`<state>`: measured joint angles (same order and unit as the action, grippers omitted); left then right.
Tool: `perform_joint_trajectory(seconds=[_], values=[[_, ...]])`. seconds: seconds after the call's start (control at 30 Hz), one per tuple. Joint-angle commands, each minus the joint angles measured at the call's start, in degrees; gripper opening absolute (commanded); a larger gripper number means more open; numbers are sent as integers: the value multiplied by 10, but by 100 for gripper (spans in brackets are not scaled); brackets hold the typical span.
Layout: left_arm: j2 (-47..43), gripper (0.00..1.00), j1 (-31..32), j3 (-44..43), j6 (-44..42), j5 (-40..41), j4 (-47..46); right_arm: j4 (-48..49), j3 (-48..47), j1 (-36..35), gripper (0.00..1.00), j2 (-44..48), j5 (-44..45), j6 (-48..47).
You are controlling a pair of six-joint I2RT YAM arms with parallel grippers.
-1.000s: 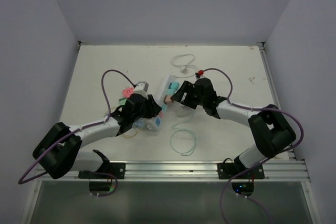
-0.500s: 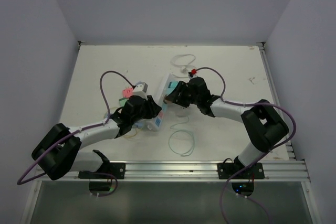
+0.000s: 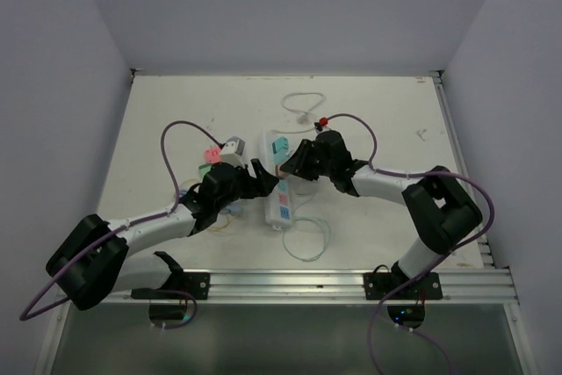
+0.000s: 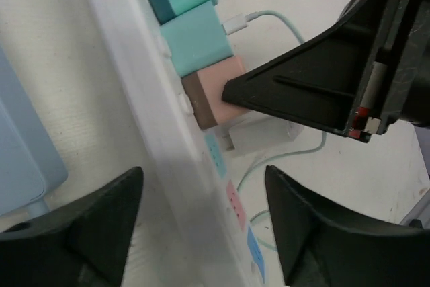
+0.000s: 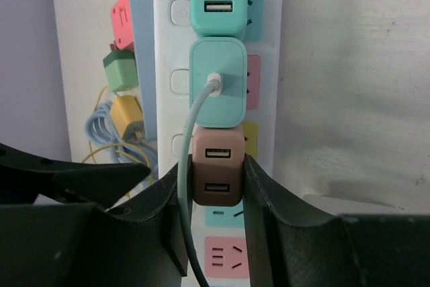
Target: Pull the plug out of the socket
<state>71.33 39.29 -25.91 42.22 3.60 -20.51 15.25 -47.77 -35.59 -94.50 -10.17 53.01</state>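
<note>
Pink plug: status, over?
Right gripper shut on pink plug, still seated in power strip. Left gripper open over strip. Teal cable alongside plug.

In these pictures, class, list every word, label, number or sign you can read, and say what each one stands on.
No words, brands or numbers can be read in any view.
Socket-pin slots: in the pink outlet face of the white power strip; openings, not text.
Other coloured outlet faces on the strip: slots too, not text.
Brown plug between the right gripper fingers: two USB slots, no lettering.
</note>
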Motion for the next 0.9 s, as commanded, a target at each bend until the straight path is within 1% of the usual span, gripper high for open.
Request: perform_joint_trajectory(seconds=[0.0, 0.07, 0.1, 0.2, 0.33, 0.37, 0.5, 0.6, 0.67, 0.7, 0.87], values=[[-19, 82, 3, -11, -6, -13, -49, 36, -5, -3, 0, 25, -24, -30], [-18, 90, 3, -17, -13, -13, -35, 40, -4, -3, 0, 31, -31, -39], [-16, 95, 3, -20, -15, -10, -29, 40, -4, -3, 0, 34, -37, -45], [-1, 98, 3, -41, -29, -13, -4, 42, -4, -3, 0, 43, -45, -58], [17, 98, 2, -61, -18, -13, 25, 36, -8, -4, 0, 56, -56, -83], [20, 97, 2, -62, -13, -13, 26, 30, -9, -3, 0, 57, -57, -88], [34, 85, -4, -65, 13, -18, 37, 27, -10, -4, 0, 60, -66, -102], [53, 82, -14, -70, 35, -30, 51, 29, -7, -4, 0, 56, -75, -105], [57, 81, -25, -63, 43, -34, 43, 29, -7, -4, 0, 56, -76, -106], [60, 80, -29, -59, 51, -59, 38, 29, -6, -4, 0, 56, -77, -108], [79, 74, -54, -42, 75, -109, -3, 35, -5, -4, 0, 54, -83, -109]])
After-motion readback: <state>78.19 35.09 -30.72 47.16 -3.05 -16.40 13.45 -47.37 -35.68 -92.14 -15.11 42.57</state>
